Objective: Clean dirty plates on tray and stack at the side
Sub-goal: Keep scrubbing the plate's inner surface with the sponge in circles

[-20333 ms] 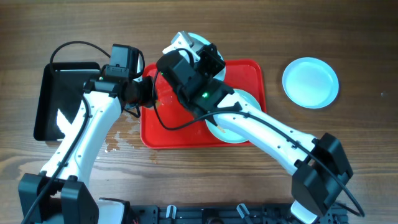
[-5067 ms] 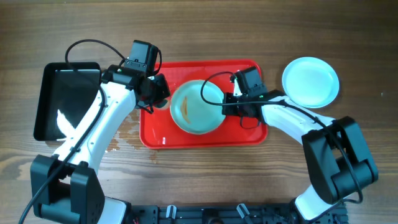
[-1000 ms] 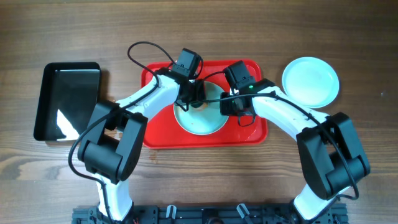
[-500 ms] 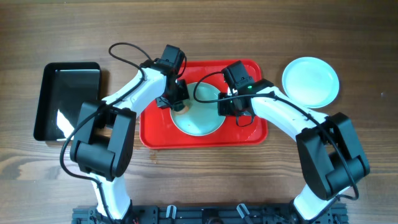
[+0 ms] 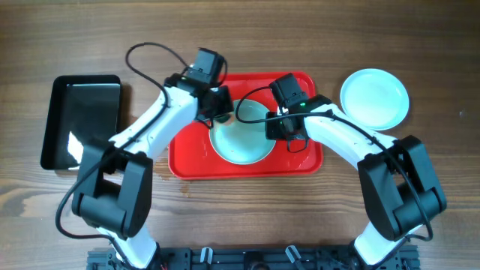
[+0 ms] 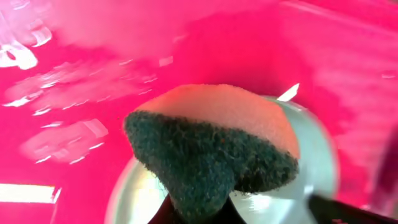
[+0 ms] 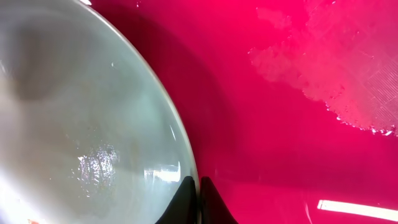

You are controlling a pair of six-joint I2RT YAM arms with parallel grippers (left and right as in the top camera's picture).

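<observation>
Left pincer (image 5: 216, 109), clamped on the sponge (image 6: 211, 143), has swept up-left across the plate (image 5: 240, 141) to its rim. Right pincer (image 7: 194, 190) pinches its edge. We judge scrubbing nearly done.

The wooden table (image 5: 465, 196) bears the red tray (image 5: 300, 161) under the left claw (image 5: 222, 112) and the right claw (image 5: 274, 129), a glossy black tray (image 5: 82, 120) well apart to the left claw's left, and a pale plate (image 5: 374, 99) near the right claw's right.
</observation>
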